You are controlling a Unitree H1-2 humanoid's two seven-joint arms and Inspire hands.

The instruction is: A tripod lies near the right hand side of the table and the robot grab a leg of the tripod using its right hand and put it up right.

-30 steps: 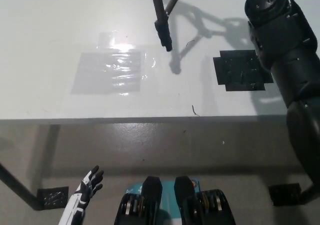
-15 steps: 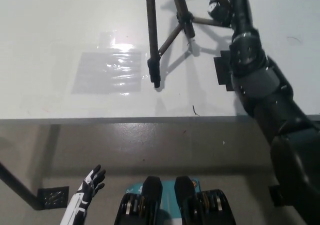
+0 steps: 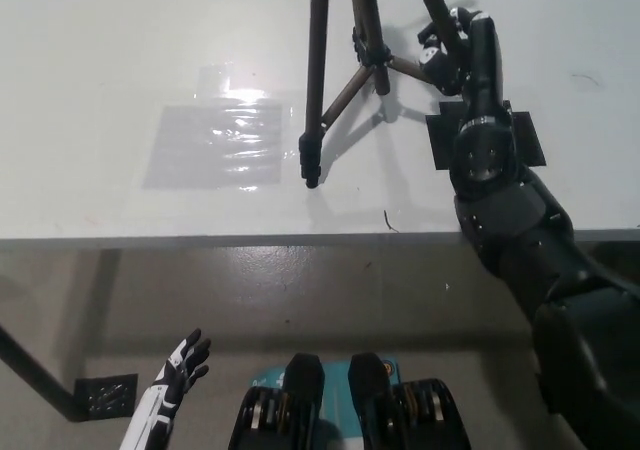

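A: Tripod (image 3: 340,70) — where was it logged?
B: On the table (image 3: 100,70), toward its far right part, legs splayed, one foot planted short of the near edge.
A: Right hand (image 3: 445,55)?
B: Black, wrapped around the tripod's rightmost leg, fingers closed on it.
A: Left hand (image 3: 178,370)?
B: White, below the table's near edge at its left side, fingers spread, holding nothing.

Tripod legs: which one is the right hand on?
The rightmost leg; the black right hand grips it. The other two legs stand free, further left.
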